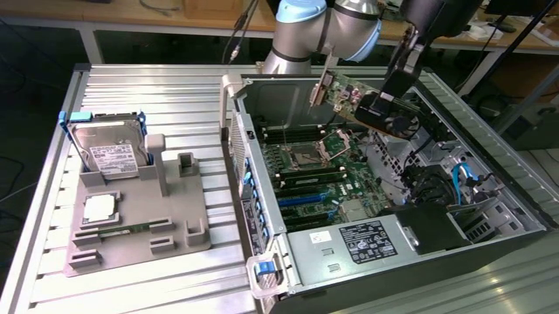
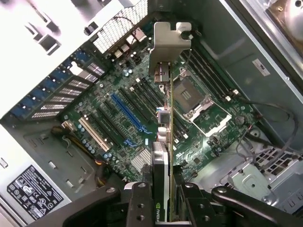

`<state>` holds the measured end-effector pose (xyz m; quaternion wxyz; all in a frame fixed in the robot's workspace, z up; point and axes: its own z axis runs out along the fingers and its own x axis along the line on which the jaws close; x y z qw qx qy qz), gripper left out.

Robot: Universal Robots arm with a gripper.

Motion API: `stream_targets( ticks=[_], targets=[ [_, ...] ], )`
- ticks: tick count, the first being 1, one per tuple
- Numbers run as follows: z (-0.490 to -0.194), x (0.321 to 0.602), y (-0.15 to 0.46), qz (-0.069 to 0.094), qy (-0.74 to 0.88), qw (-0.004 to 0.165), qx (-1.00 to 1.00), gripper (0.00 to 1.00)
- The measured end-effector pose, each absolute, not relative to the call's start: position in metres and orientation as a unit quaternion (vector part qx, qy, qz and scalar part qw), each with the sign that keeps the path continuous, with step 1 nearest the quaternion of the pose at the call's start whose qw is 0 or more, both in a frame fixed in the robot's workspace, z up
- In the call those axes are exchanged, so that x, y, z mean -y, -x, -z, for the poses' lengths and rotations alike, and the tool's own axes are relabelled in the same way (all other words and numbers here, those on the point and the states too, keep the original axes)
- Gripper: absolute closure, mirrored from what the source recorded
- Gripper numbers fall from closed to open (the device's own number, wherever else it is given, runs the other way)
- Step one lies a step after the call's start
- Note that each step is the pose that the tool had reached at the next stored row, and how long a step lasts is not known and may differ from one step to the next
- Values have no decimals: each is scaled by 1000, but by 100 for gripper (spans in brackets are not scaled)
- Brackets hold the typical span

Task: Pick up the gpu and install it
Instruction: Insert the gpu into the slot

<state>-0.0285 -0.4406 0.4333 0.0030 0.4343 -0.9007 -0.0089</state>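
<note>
One black claw is clenching the thin green-and-black gpu card edge-on, holding it above the green motherboard inside the open grey computer case; squaring its edge to the long blue slot likely matters most.

Ext cam: high, oblique, far, whole PC case. Wrist cam: close, down into case; both see mobo.

Ribbed metal worktable, pale grey, with bright glare along its near edge. Wooden workbench on white legs spans the far side. Dark floor shows at the exterior view's left.
</note>
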Motion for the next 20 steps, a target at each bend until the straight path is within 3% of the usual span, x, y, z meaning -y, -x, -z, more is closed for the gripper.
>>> stream_targets(
  ticks=[20],
  targets=[
    [-409, 441, 28, 8, -608, 5, 794, 73]
  ],
)
